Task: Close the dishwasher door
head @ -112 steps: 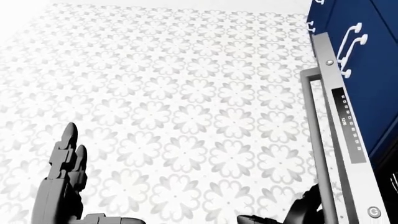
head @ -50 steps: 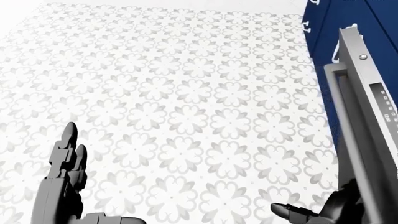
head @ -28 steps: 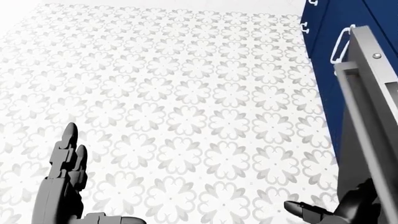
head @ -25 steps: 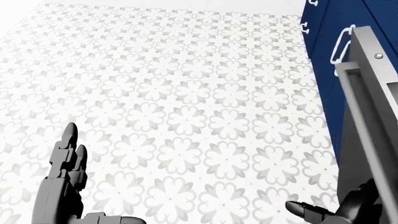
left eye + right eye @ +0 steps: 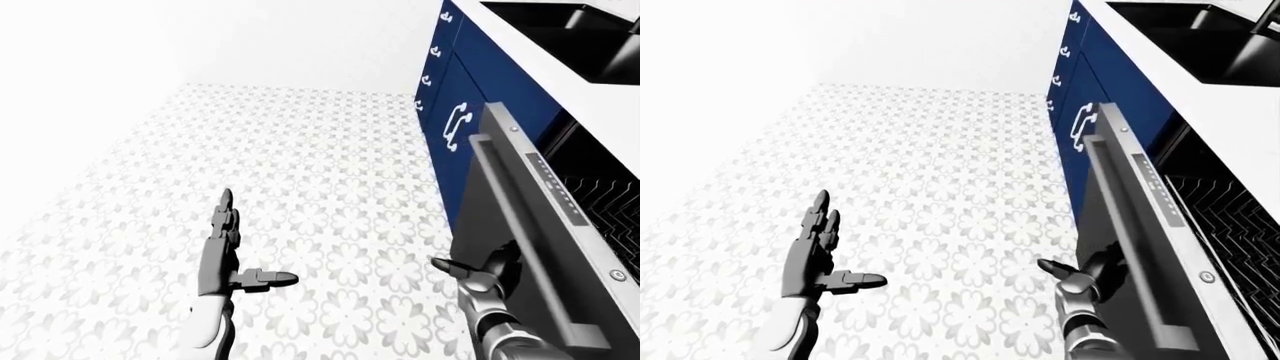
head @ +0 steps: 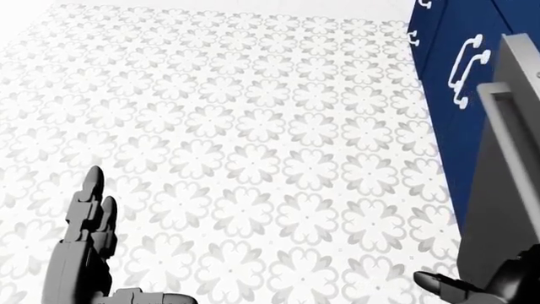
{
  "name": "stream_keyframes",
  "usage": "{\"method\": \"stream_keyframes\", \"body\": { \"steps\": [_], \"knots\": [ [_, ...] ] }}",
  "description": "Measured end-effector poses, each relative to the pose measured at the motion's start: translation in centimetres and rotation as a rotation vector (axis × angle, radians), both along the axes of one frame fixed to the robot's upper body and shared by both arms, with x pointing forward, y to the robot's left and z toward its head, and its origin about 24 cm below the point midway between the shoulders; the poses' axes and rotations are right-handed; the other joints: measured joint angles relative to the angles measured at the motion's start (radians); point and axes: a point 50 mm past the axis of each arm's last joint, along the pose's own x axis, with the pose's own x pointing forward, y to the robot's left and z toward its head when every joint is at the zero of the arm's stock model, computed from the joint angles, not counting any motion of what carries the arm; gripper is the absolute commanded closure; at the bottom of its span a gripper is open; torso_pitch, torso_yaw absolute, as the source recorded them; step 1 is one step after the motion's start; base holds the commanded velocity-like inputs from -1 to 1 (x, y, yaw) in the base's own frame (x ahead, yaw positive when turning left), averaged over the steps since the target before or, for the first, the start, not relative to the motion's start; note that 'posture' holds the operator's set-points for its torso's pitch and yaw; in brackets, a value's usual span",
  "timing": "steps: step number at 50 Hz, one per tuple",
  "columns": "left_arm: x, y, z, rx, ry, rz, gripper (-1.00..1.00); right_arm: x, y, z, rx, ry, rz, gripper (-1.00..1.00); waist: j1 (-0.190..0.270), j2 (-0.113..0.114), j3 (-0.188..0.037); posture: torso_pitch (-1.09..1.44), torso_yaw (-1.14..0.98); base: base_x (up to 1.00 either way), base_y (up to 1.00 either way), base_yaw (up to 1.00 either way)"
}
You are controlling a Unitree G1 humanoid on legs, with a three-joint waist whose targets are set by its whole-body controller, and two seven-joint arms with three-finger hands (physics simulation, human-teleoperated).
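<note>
Dishwasher door [image 5: 1130, 247], stiff and hinged, is tilting half-raised; right hand [image 5: 1080, 279], fingers spread, is pressing beneath it.

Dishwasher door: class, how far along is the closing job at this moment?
Done: the grey steel dishwasher door is raised steeply. In hand: the right hand presses flat against its outer face; the left hand hangs open, idle. Left: a gap still shows the dark rack inside, so the door isn't shut.

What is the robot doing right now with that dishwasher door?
Right robot hand open, pressed against the dishwasher door. Door partly raised, not shut. Left robot hand open, held over the floor, idle. Nothing in the way.
</note>
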Motion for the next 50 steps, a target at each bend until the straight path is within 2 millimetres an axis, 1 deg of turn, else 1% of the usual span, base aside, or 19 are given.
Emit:
{"method": "stream_keyframes", "body": {
  "steps": [21, 50],
  "knots": [
    [-0.1, 0.0, 0.1, -0.001, -0.002, 0.002, -1.00, -0.6, -1.7, 0.3, -0.004, 0.003, -0.025, -1.00, 0.001, -0.003, 0.004, 0.00, 0.00, 0.00, 0.00, 0.00],
    [-0.1, -0.2, 0.1, 0.001, 0.001, -0.004, -1.00, -2.4, -5.9, 1.3, -0.005, -0.002, -0.087, -1.00, 0.008, -0.005, 0.011, 0.00, 0.00, 0.00, 0.00, 0.00]
  ]
}}
